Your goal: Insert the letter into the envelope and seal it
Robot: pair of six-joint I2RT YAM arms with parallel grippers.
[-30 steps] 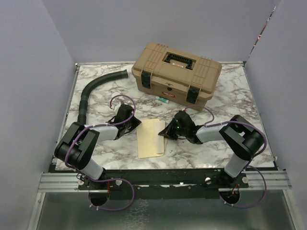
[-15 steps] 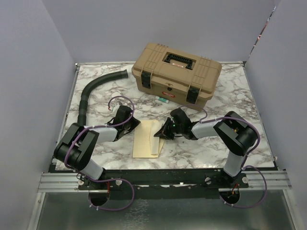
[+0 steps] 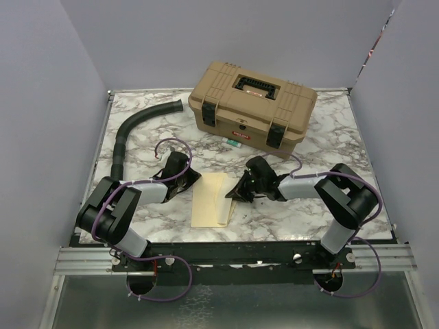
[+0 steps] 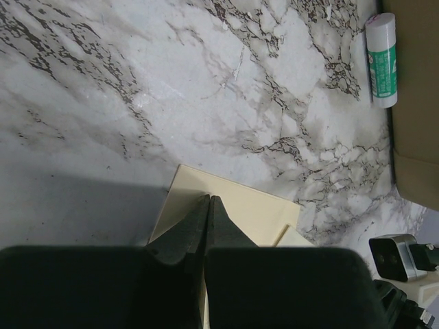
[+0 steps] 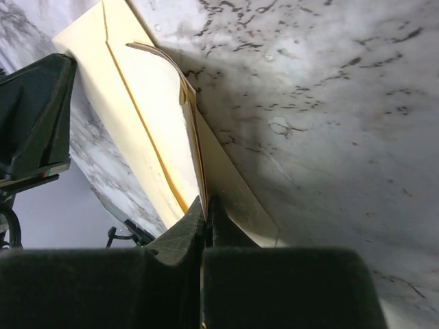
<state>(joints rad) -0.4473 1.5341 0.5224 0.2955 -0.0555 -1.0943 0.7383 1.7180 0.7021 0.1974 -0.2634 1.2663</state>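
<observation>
A white marble table (image 3: pixel 322 205) veined in grey, boxed in by lavender walls (image 3: pixel 48 103), carries the scene, with two arms bolted at its 6 o'clock edge. Nearest the arms, about mid-width and just short of that edge, the pale yellow envelope (image 3: pixel 211 205) lies on the stone. Its long side runs from 6 toward 12 o'clock, leaning slightly to 1.

The left gripper (image 4: pixel 209 205) sits low at the envelope's 10 o'clock corner. Its jaws are pressed together with no gap, and the tips lie over the paper's edge. Whether any paper is caught between them cannot be told.

The right gripper (image 5: pixel 204 204) meets the envelope at its 3 o'clock edge. Its jaws are closed on a thin paper layer that rises off the envelope and curls at its free end. A thin brownish line runs along the sheet beneath. Whether the lifted layer is the flap or a separate sheet cannot be told.

Farther off, at the envelope's 12 o'clock, a white glue stick (image 4: pixel 381 60) with a green label lies on the marble just beside the near wall of a tan toolbox (image 3: pixel 252 103). The toolbox has its lid down, with black latches and a black handle, and it stands askew at the far centre. A black ribbed hose (image 3: pixel 130 130) curves from the table's 9 o'clock side toward 11 o'clock. Its open end is near the toolbox's left corner but apart from it.
</observation>
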